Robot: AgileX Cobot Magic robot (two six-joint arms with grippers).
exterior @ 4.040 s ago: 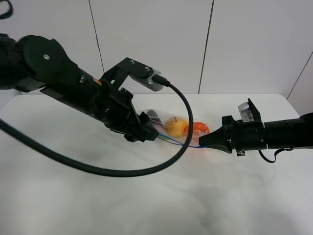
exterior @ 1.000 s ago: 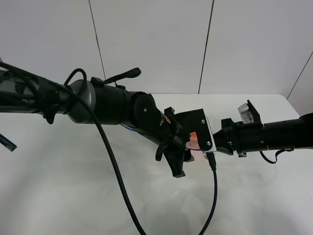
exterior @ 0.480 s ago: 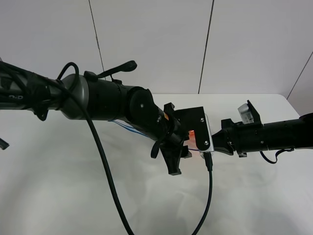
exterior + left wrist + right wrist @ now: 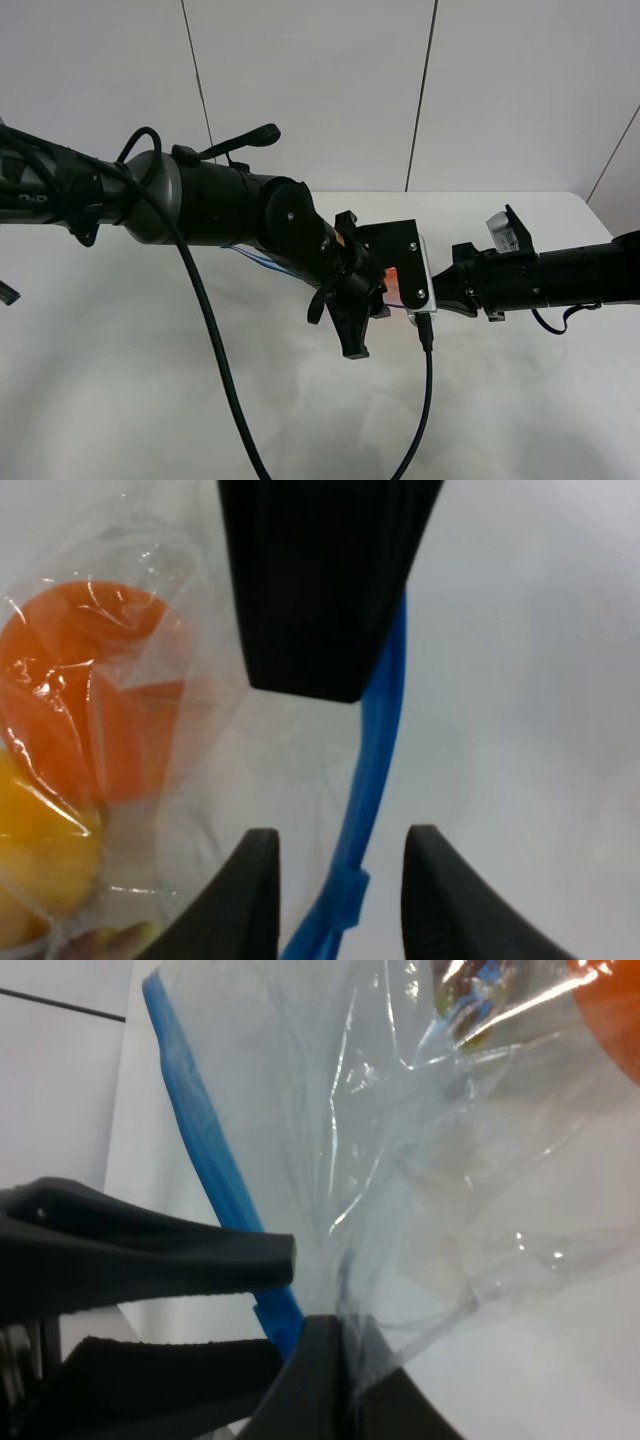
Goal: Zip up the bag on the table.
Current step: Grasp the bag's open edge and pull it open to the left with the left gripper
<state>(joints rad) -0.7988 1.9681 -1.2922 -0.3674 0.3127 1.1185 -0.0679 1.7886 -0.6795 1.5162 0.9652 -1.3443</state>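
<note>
The bag is clear crinkly plastic holding an orange (image 4: pixel 90 700) and yellow fruit (image 4: pixel 35 855); the eggplant is hidden. In the exterior high view my left arm covers the bag, and only a bit of orange (image 4: pixel 398 279) shows. My left gripper (image 4: pixel 340 885) (image 4: pixel 385 300) sits at the bag's right end, its fingers slightly apart on either side of the blue zipper strip (image 4: pixel 375 760) (image 4: pixel 215 1190). My right gripper (image 4: pixel 340 1340) (image 4: pixel 442 290) is shut on the bag's clear corner, just beyond the left fingers (image 4: pixel 150 1250).
The white table (image 4: pixel 520 400) spreads wide around both arms. The left arm's black cable (image 4: pixel 210 330) loops down over the table's front. A white panelled wall stands behind.
Since four seconds ago my left gripper has travelled right along the zipper strip, up to the right gripper. In the last half second almost nothing moves. The right gripper has held still.
</note>
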